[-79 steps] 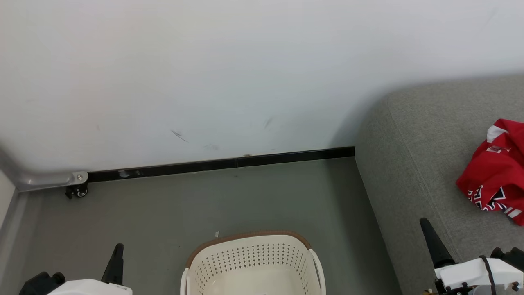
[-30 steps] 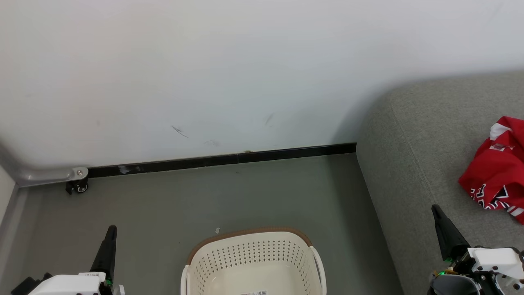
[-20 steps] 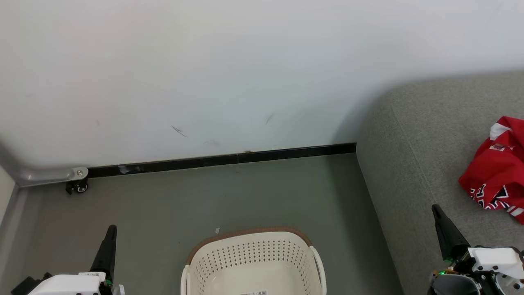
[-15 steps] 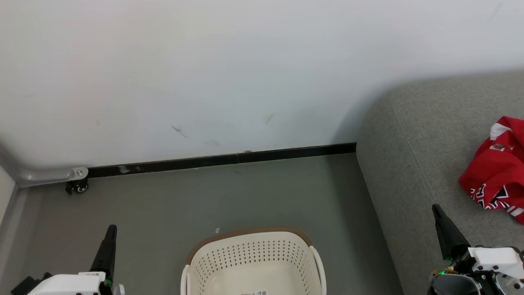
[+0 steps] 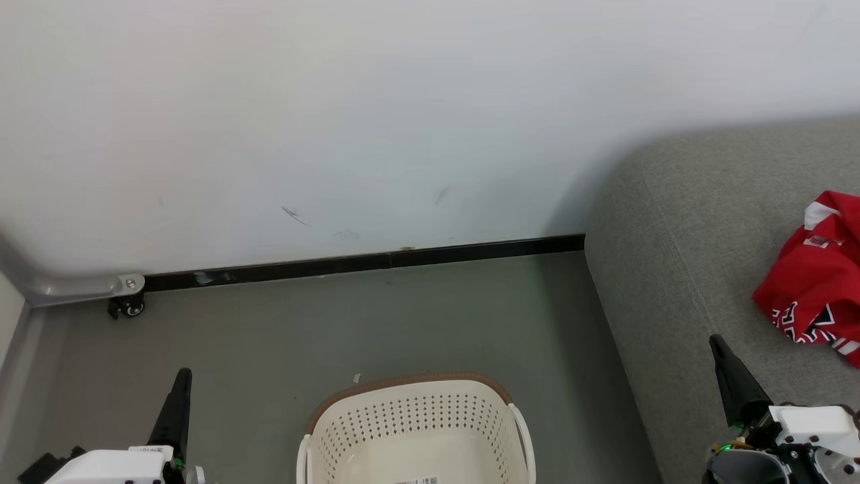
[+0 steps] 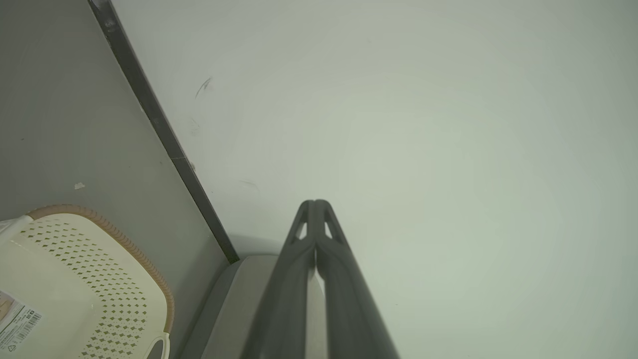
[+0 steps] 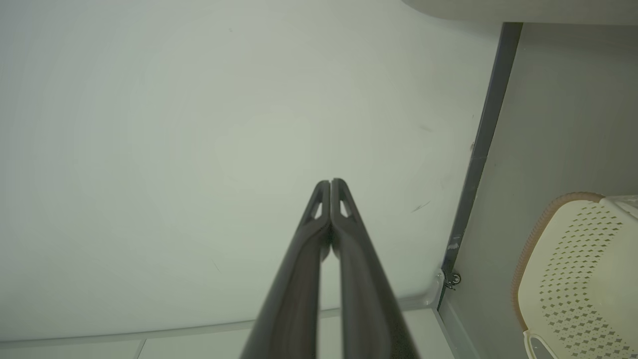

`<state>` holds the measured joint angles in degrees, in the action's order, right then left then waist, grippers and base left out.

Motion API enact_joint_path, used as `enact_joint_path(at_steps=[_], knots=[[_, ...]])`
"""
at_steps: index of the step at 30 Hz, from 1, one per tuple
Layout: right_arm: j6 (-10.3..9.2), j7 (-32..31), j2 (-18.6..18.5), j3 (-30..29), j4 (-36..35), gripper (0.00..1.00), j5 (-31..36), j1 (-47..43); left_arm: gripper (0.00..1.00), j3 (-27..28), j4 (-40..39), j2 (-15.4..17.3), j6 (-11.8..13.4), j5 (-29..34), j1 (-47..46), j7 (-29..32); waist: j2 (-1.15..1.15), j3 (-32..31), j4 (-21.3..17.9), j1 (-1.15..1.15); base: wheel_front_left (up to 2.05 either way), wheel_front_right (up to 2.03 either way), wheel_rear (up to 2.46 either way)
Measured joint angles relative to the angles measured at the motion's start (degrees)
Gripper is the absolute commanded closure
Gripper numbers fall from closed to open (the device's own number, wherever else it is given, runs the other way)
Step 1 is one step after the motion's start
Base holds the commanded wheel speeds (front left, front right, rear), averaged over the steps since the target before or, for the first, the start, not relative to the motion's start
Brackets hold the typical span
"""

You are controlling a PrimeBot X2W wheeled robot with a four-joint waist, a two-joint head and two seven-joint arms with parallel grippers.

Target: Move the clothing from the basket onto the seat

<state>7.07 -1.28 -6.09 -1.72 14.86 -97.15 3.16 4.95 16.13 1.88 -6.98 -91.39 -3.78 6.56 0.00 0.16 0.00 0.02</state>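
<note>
Background: we log a white wall [image 5: 336, 101] with faint scuffs, a black skirting strip [image 5: 363, 261] at its foot, and a grey floor [image 5: 403, 323]. A small caster [image 5: 126, 308] sits in the left corner.

Item 1, the basket [image 5: 416, 417]: on the floor directly before us, cream with a brown rim. We see only a label [image 5: 416, 480] on its bottom and no red fabric in the part that shows. Its near end is cut off.

Item 2, the seat [image 5: 699, 255]: grey upholstery at the right, just beside the basket.

Item 3, the clothing [image 5: 816, 275]: a crumpled red heap with white trim and black-and-white lettering. It lies on the seat cushion and runs off the right edge. We cannot tell whether it is one garment or both.

Item 4, left gripper [image 6: 315, 205]: fingers pressed together, holding nothing, raised over the floor left of the basket.

Item 5, right gripper [image 7: 330, 183]: fingers likewise closed on nothing, over the seat's front edge, apart from the clothing.

Status: we judge the transfer not yet done. What remains is to move the clothing into the basket.
</note>
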Motion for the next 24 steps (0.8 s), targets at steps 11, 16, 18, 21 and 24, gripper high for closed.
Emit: enact_joint_path(at_steps=[11, 16, 18, 21, 24], knots=[[0.0, -0.2, 0.0, -0.2, 0.0, 1.0, 0.0, 0.0, 1.0, 0.0, -0.1, 0.0, 0.0, 0.0, 0.0, 0.0, 0.0, 0.0, 0.0, 0.0, 0.0, 0.0, 0.0], [0.0, -0.2, 0.0, -0.2, 0.0, 1.0, 0.0, 0.0, 1.0, 0.0, -0.1, 0.0, 0.0, -0.3, 0.0, 0.0, 0.0, 0.0, 0.0, 0.0, 0.0, 0.0, 0.0], [0.0, -0.2, 0.0, -0.3, 0.0, 1.0, 0.0, 0.0, 1.0, 0.0, -0.1, 0.0, 0.0, -0.3, 0.0, 0.0, 0.0, 0.0, 0.0, 0.0, 0.0, 0.0, 0.0], [0.0, -0.2, 0.1, -0.3, 0.0, 1.0, 0.0, 0.0, 1.0, 0.0, -0.1, 0.0, 0.0, -0.3, 0.0, 0.0, 0.0, 0.0, 0.0, -0.01, 0.0, 0.0, 0.0], [0.0, -0.2, 0.1, -0.4, 0.0, 1.0, 0.0, 0.0, 1.0, 0.0, -0.2, 0.0, 0.0, -0.3, 0.0, 0.0, 0.0, 0.0, 0.0, 0.0, 0.0, 0.0, 0.0]])
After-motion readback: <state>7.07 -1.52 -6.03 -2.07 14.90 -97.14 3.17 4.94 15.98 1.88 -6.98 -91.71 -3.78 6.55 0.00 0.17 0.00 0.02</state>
